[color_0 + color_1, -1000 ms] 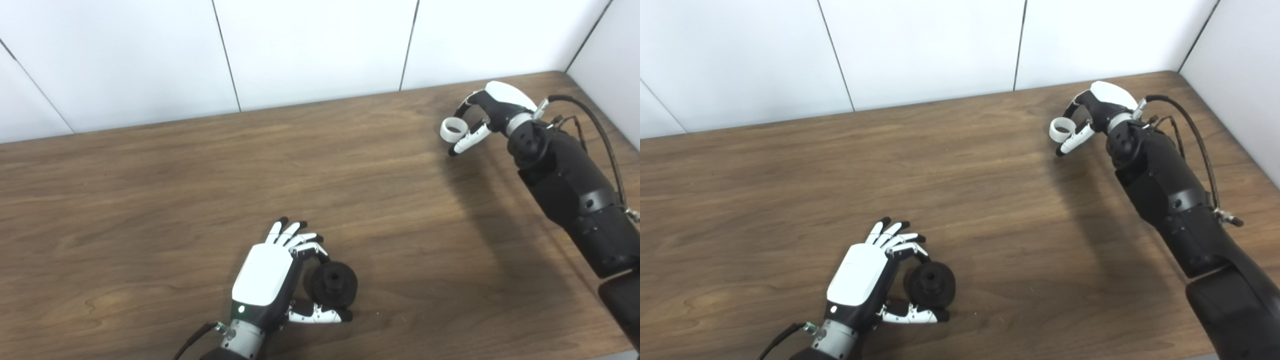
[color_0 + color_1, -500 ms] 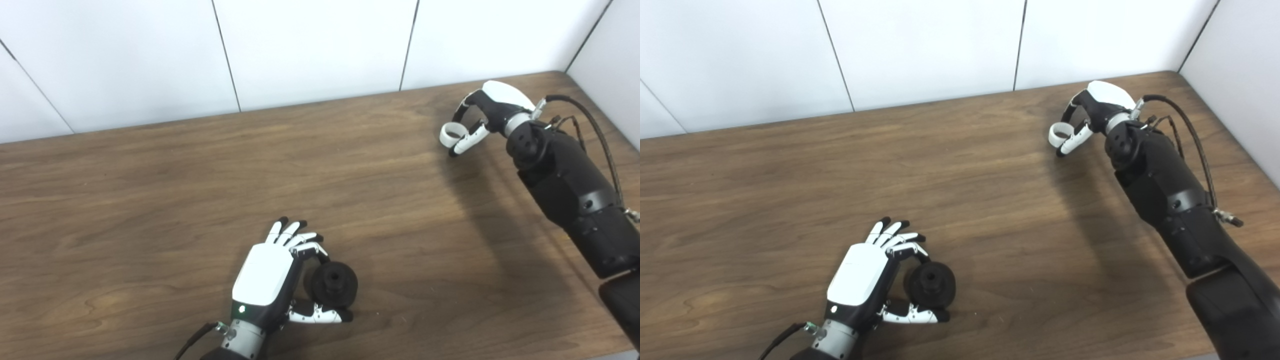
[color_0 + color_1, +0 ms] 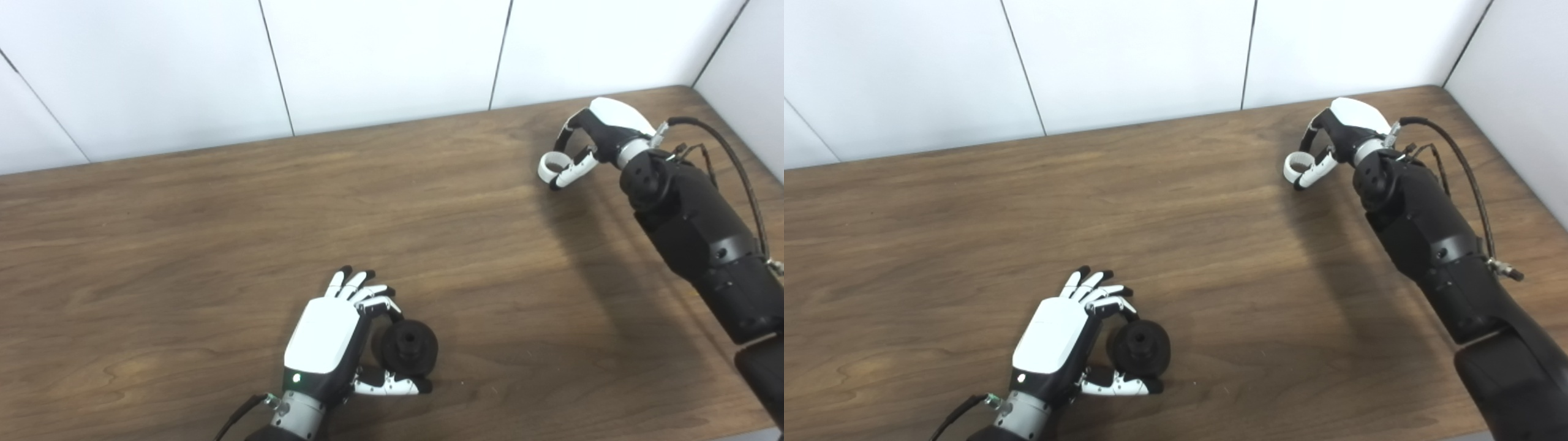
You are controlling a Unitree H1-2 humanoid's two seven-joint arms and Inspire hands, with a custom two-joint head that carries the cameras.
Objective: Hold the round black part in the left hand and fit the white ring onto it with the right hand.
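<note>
Left eye view: the black part (image 3: 409, 348) is gripped by the left hand (image 3: 334, 340) (near edge); far right, the white ring (image 3: 549, 165) is pinched by the right hand (image 3: 597, 138).

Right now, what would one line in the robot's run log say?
left hand: shut on black part, near table edge | right hand: shut on ring, far right corner | ring not yet fitted

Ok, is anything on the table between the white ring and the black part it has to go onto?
Nothing visible: only bare table lies between the white ring in the right hand and the black part in the left hand.
</note>
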